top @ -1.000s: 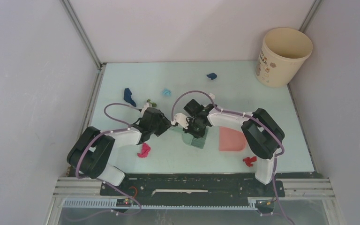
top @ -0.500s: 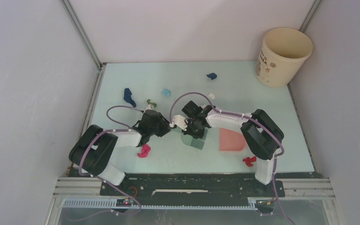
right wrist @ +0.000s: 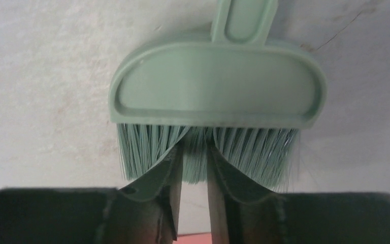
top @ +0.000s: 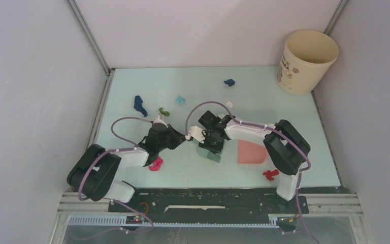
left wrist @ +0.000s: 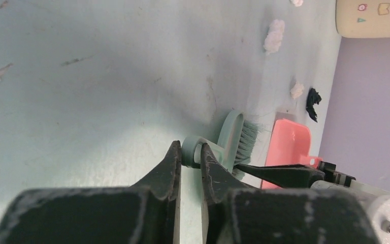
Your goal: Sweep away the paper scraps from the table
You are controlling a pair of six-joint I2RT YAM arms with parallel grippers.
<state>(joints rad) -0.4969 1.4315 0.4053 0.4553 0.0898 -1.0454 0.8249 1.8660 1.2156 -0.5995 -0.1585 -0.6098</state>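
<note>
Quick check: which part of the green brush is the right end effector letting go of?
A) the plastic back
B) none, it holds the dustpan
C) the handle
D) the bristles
D: in the right wrist view the right end effector is letting go of the bristles of the green brush, whose handle points away from it.

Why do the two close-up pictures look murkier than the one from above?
Top external view: soft, even light, everything sharp. Left wrist view: the left pincer sits near the lens, dark and blurred. Right wrist view: the green plastic hand brush fills the frame, slightly soft, shadowing the pale mint-green table.
</note>
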